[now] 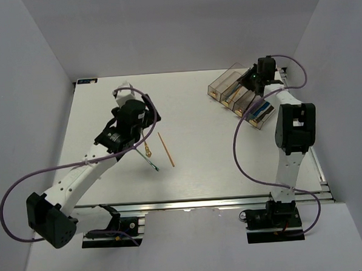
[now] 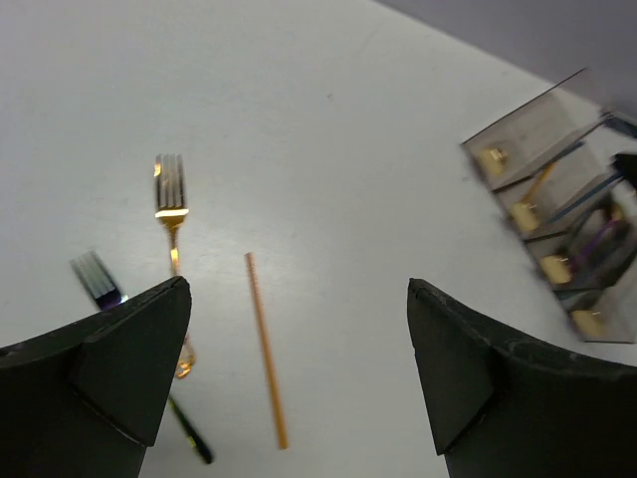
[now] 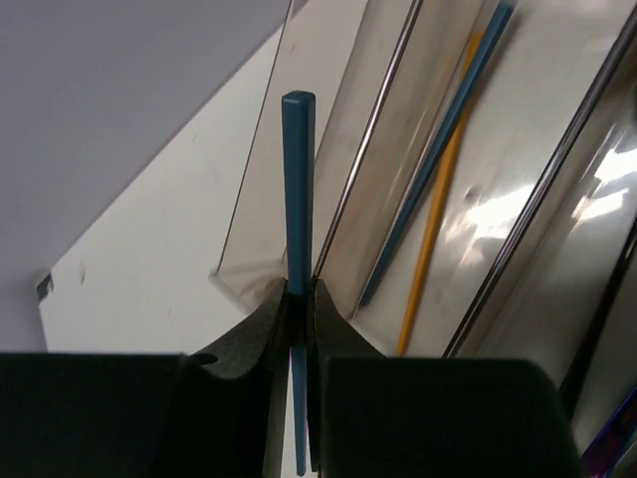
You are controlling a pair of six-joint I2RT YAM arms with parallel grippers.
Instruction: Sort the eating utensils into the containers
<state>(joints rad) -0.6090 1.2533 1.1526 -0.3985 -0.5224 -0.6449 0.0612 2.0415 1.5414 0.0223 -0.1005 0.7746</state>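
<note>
The right gripper (image 3: 299, 294) was clamped on a blue chopstick (image 3: 298, 179), which stuck out ahead of its fingers over the bins (image 3: 261, 214). A second blue chopstick (image 3: 450, 119) and a yellow chopstick (image 3: 430, 234) lay in a bin ahead to its right. The left gripper (image 2: 299, 289) hung spread wide above the table (image 2: 348, 149), a gold chopstick (image 2: 265, 349) lying between its fingers, a gold fork (image 2: 171, 204) and a silvery fork (image 2: 97, 279) by the left finger.

The right gripper (image 3: 299, 295) pinches a blue chopstick (image 3: 298, 179) pointing up mid-frame. At upper right, another blue chopstick (image 3: 450, 124) and a yellow chopstick (image 3: 436, 214) lie in one clear bin (image 3: 518, 179).
</note>
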